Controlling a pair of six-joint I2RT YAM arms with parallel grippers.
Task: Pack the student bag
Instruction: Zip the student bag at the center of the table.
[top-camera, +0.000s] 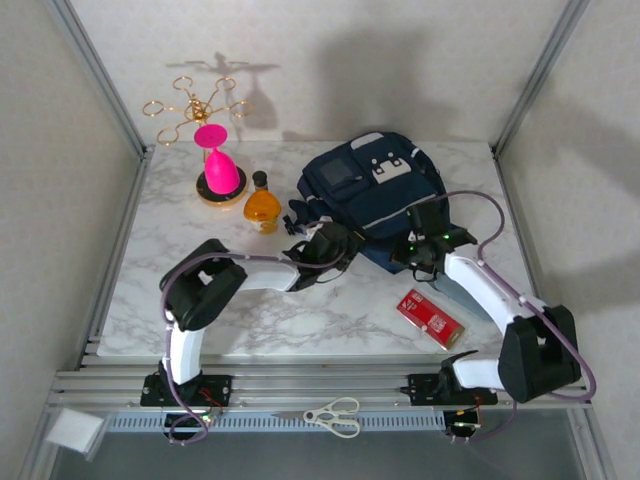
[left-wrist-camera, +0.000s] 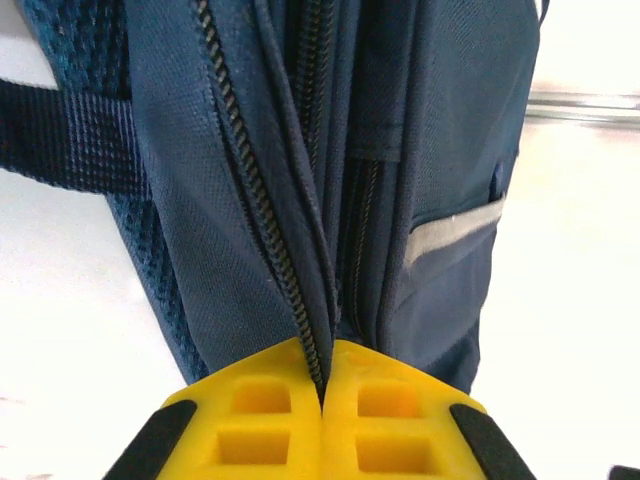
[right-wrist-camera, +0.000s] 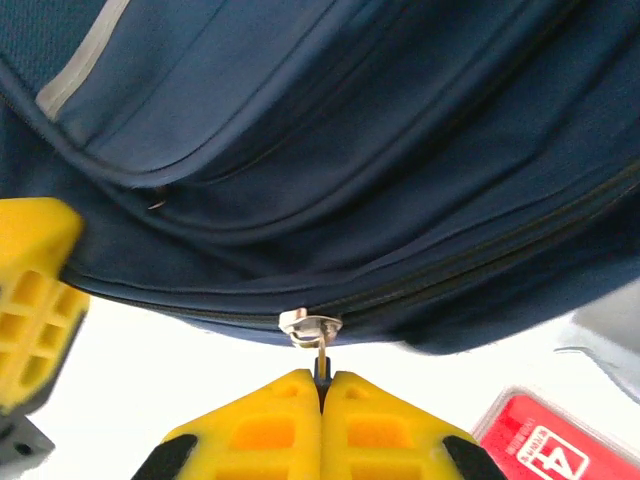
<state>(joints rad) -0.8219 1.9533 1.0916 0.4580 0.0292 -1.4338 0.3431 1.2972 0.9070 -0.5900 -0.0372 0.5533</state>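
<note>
The student bag (top-camera: 375, 195), a navy-blue backpack with grey front patches, lies at the back middle of the marble table. My left gripper (top-camera: 318, 250) is at the bag's near left edge, and in the left wrist view it (left-wrist-camera: 324, 378) is shut on a fold of the bag's fabric (left-wrist-camera: 300, 300) beside a black zip. My right gripper (top-camera: 425, 252) is at the bag's near right side. Seen from the right wrist, it (right-wrist-camera: 322, 382) is shut on the pull tab of a silver zip slider (right-wrist-camera: 308, 326) on the bag's (right-wrist-camera: 330, 150) edge.
A red flat packet (top-camera: 430, 318) lies on the table near the right arm. An amber bottle (top-camera: 262, 203), a pink cup on a stand (top-camera: 218, 168) and a gold wire rack (top-camera: 195, 108) stand at the back left. Scissors (top-camera: 334, 415) lie on the front rail.
</note>
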